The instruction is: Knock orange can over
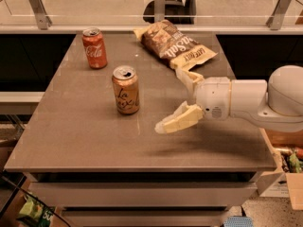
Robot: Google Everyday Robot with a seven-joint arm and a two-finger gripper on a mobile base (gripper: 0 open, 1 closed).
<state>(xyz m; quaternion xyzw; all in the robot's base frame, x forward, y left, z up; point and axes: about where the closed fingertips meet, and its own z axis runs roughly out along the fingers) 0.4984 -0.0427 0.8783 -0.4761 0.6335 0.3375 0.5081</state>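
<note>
The orange can (126, 90) stands upright near the middle of the grey table (85, 141); it is pale orange-tan with dark cursive lettering and a silver top. My gripper (173, 100) reaches in from the right, just above the table top, with its two cream fingers spread wide apart. One finger (177, 120) points left toward the can, the other finger (187, 79) lies farther back. The gripper holds nothing and stands a short gap to the right of the can, not touching it.
A red Coca-Cola can (94, 48) stands upright at the back left. A brown chip bag (174, 45) lies at the back, right of centre, just behind the gripper. A glass railing (156, 4) runs behind the table. Boxes (284, 164) sit on the floor at right.
</note>
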